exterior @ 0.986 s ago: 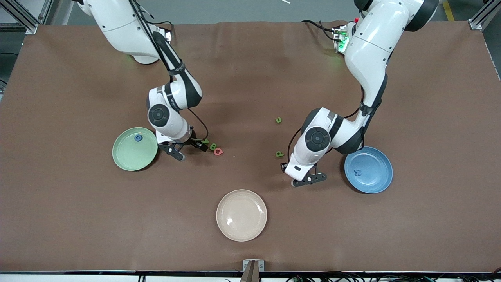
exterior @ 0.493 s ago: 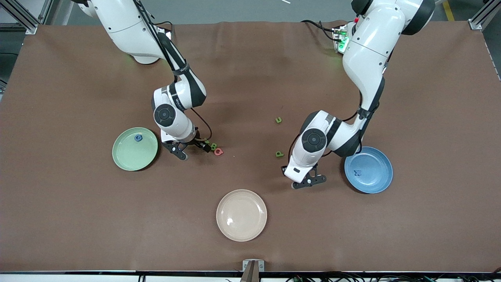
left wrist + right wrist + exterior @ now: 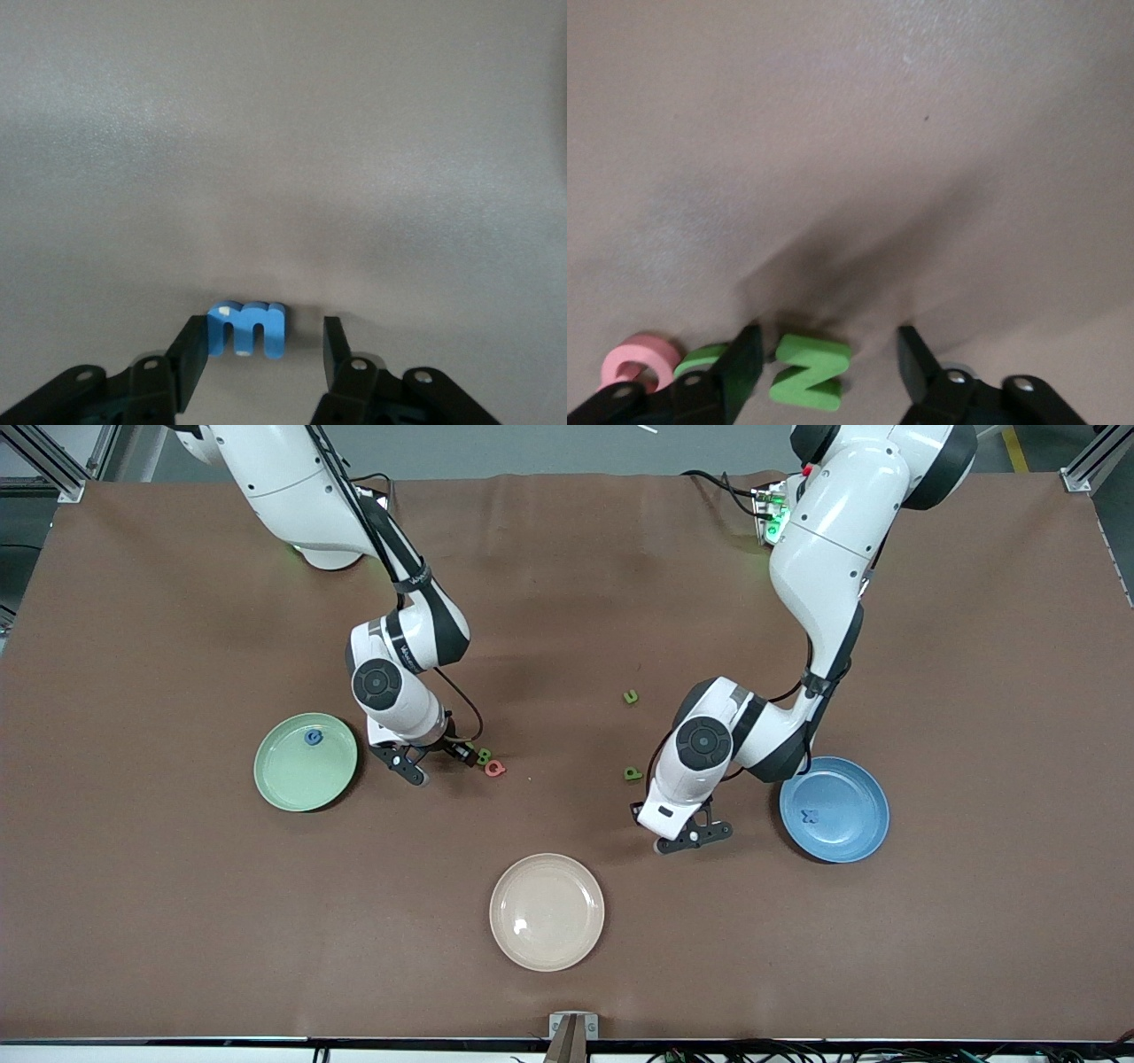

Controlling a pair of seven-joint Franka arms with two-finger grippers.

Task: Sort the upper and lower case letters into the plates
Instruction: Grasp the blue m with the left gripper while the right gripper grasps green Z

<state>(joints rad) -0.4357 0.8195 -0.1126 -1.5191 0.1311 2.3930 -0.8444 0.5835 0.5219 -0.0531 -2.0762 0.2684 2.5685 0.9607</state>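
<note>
Tabletop (image 3: 567, 558): left gripper (image 3: 264, 341) straddles m (image 3: 248, 329), right gripper (image 3: 828, 345) N (image 3: 806, 370) (jaws apart, Q (image 3: 638, 359) beside)

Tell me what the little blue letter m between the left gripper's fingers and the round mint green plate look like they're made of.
Small blue letter m: probably foam or soft rubber; matte, thick-cut, with blunt rounded edges and no shine. It sits between the left gripper fingers, touching one.

Round mint green plate: likely hard plastic or melamine, possibly glazed ceramic; smooth, evenly coloured, with a faint sheen.
</note>
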